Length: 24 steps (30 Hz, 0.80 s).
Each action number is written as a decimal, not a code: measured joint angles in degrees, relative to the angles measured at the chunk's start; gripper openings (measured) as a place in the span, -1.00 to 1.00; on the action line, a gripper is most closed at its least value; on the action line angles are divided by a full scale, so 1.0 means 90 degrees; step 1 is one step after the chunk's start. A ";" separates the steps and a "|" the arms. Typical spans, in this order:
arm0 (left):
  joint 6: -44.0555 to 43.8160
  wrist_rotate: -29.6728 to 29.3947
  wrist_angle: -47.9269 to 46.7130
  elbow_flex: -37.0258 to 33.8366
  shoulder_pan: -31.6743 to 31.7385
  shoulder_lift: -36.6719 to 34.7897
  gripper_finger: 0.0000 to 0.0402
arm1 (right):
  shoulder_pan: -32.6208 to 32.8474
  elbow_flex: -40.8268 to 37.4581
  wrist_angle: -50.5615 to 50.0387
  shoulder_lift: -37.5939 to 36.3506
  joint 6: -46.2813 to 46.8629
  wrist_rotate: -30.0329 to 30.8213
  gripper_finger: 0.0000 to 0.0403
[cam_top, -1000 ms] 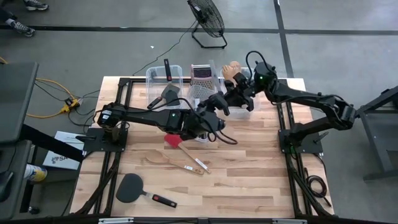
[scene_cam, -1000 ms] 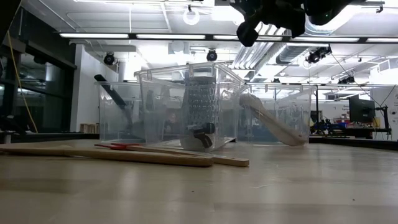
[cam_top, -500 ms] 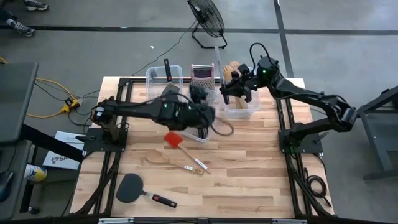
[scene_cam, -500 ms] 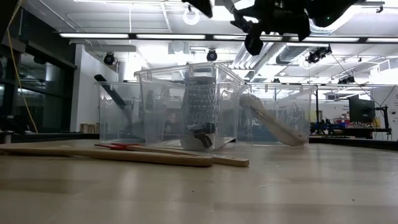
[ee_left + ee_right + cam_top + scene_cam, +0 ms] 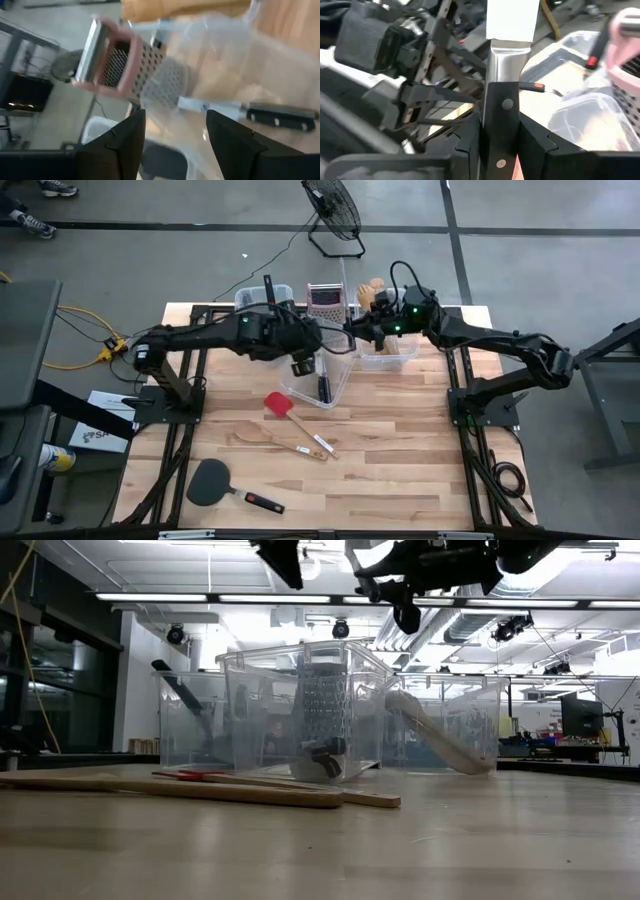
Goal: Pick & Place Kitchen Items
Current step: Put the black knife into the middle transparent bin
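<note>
Right gripper (image 5: 500, 145) holds knife (image 5: 504, 75), blade pointing up.

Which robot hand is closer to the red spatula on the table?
Left. The left gripper, open, hovers above the middle bin. The right gripper, holding a knife, is farther away, over the bins.

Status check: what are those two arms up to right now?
Left gripper open, empty, above middle bin. Right gripper shut on knife, raised over bins. Grater stands close by.
</note>
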 joint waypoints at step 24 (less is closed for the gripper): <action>-0.0674 0.1572 0.4001 -0.5696 0.0264 -0.3576 -0.34 | 0.1912 0.0000 -0.0417 0.0554 0.1777 0.3898 -0.56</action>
